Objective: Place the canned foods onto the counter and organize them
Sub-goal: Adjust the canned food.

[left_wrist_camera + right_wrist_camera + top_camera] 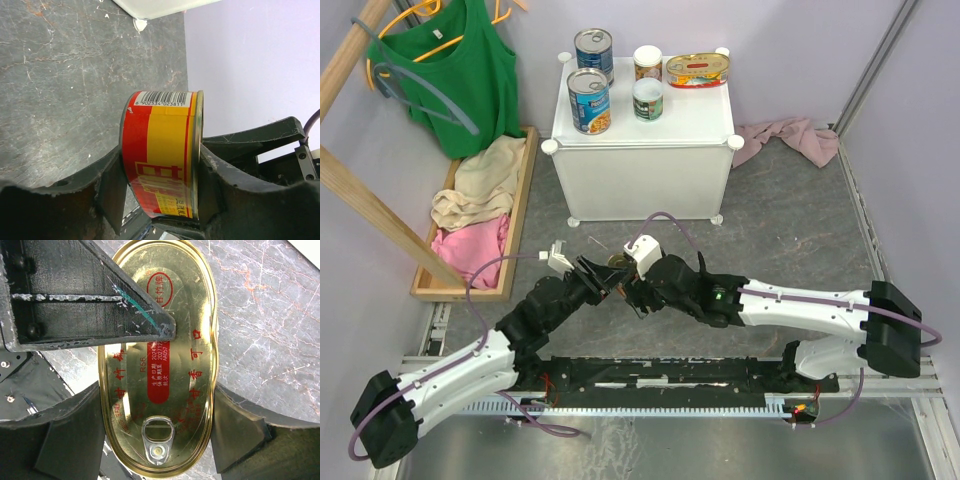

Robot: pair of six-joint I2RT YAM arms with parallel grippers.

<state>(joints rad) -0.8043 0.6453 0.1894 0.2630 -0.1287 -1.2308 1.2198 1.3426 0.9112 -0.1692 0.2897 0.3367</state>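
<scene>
A flat oval gold tin with a red and yellow label (617, 262) is held low over the floor in front of the counter (640, 165), between both grippers. My left gripper (162, 170) has its jaws pressed on the tin's (160, 145) top and bottom faces. My right gripper (157, 410) clamps the tin (165, 390) across its narrow width, and a left finger (100, 305) lies over the lid. On the counter stand two tall blue-labelled cans (593, 50) (589, 100), two small white-topped cans (648, 62) (647, 100) and another oval tin (697, 70).
A wooden tray of clothes (470, 215) lies left of the counter, under a green top on a hanger (460, 75). A pink cloth (790, 140) sits on the floor to the right. Slanted wooden poles (370, 210) cross the left side.
</scene>
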